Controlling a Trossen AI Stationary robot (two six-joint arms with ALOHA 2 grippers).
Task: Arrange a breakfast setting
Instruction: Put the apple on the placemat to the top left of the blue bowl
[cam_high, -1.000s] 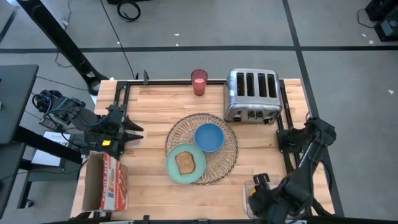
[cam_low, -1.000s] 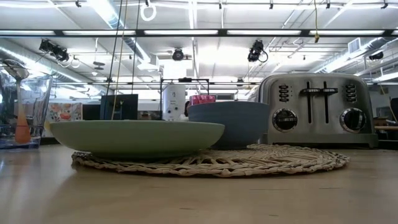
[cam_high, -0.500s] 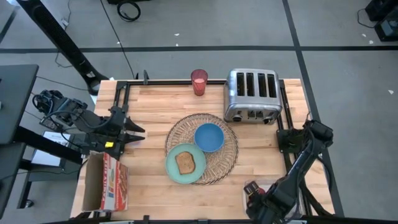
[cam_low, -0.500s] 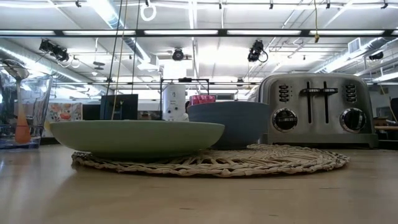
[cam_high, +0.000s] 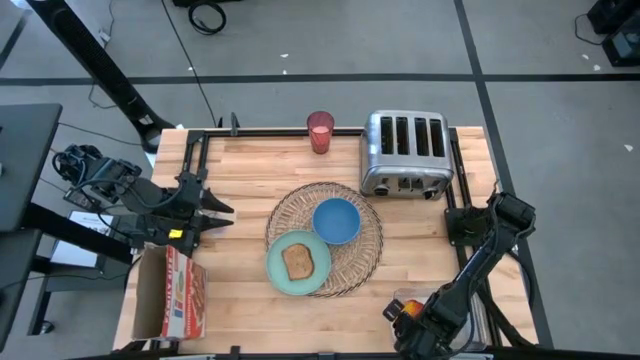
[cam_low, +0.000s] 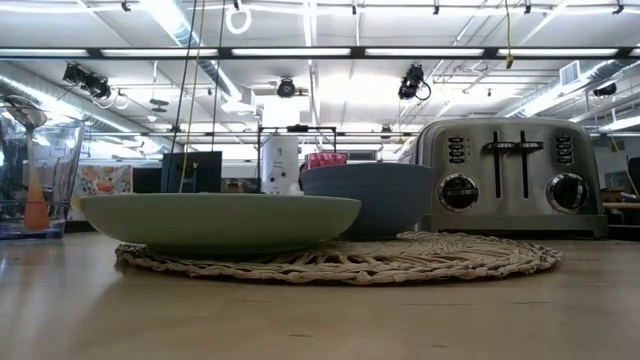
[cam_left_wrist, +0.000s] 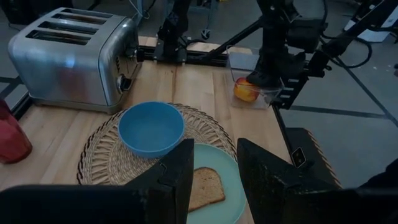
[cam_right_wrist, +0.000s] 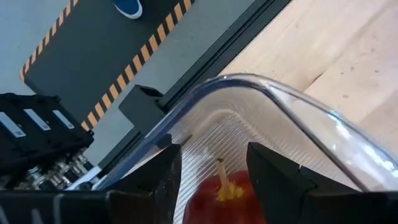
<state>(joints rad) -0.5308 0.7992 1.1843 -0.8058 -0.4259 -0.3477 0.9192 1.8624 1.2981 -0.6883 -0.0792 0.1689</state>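
Right gripper (cam_right_wrist: 211, 186): at the bench's near right corner, down inside a clear plastic tub (cam_right_wrist: 298, 118); its fingers spread — about to grasp — on either side of the red apple (cam_right_wrist: 221, 196), not closed on it.
Red apple: sitting in the tub, stem up.
Left gripper (cam_left_wrist: 211, 177): waiting over the bench's left edge; fingers parted, holding nothing.
Wicker placemat (cam_high: 362, 262): mid-bench; teal plate (cam_high: 275, 272) overlapping its near left rim, toast slice (cam_high: 299, 261) on the plate; blue bowl (cam_high: 336, 221) on the mat, just behind the plate.
Pink cup (cam_high: 320, 131): at the far edge — just left of the toaster (cam_high: 404, 153).
Cardboard box (cam_high: 168, 295): near left corner.
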